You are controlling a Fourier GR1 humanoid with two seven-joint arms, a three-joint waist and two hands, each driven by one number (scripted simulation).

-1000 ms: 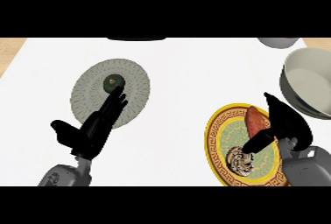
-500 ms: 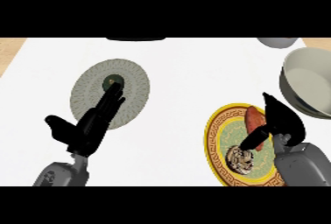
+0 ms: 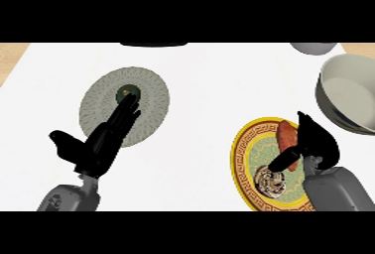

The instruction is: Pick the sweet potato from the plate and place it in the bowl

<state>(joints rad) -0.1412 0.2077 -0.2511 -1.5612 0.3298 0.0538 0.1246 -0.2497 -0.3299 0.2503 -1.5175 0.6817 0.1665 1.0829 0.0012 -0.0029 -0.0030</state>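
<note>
Counter surface (image 3: 205,99), pale and white, fills most of the head view, with a strip of light wood seen at the upper left corner.

At the right, a plate (image 3: 245,163) with a yellow patterned rim and a greenish centre is seen. On its upper part lies the sweet potato (image 3: 285,136), reddish-brown and elongated, partly covered by the right hand (image 3: 311,141). The fingers of that hand are beside the sweet potato and the thumb is brought in from the lower left; whether the sweet potato is lifted clear of the plate cannot be told. Lower on the same plate a round, brown-and-white patterned item (image 3: 271,181) is seen, just beside the grey right forearm.

Beyond the plate, at the right edge, the bowl (image 3: 344,89) is seen, pale inside with a darker outer wall, and apart from the hand. A second, smaller bowl (image 3: 315,47) is partly cut off at the top right.

At the left, a grey-green round mat (image 3: 150,99) with a dark centre is seen. The left hand (image 3: 102,141) is laid over it, fingers straight and together, thumb spread to the left, nothing held.
</note>
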